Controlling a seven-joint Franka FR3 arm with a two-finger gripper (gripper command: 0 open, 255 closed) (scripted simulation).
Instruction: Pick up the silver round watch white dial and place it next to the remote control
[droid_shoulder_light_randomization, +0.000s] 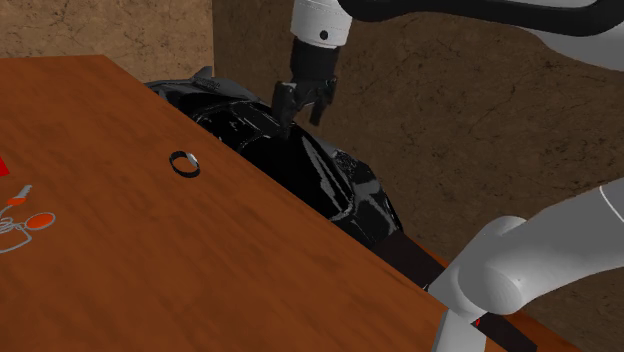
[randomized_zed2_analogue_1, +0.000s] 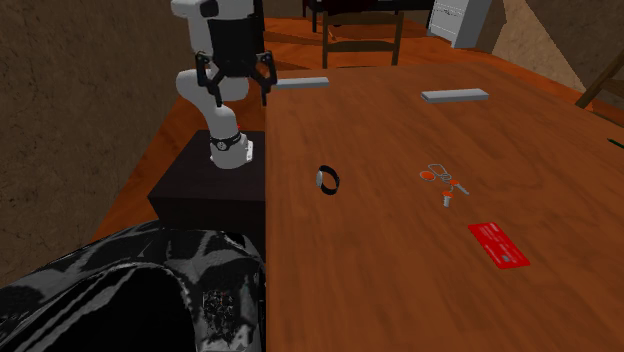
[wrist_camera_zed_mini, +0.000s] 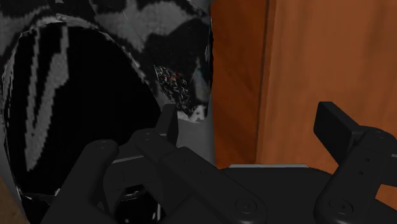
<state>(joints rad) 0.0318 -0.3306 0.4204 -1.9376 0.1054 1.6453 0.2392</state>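
The arm is built of smooth, rounded white shells with dark bands at the joints, and just above the dark box of the stand it ends in a pale grey collar. A small red mark sits on its lowest link near the stand. Farthest from the stand, the gripper is matt black all over, with blocky fingers and round screw recesses in its body.

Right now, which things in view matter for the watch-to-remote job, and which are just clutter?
Job: watch; gripper, open; grey bar by the stand and second grey bar, one presumably the remote, cannot tell which.
Lying about: red card; orange-and-white small bits; glossy black heap; chair.
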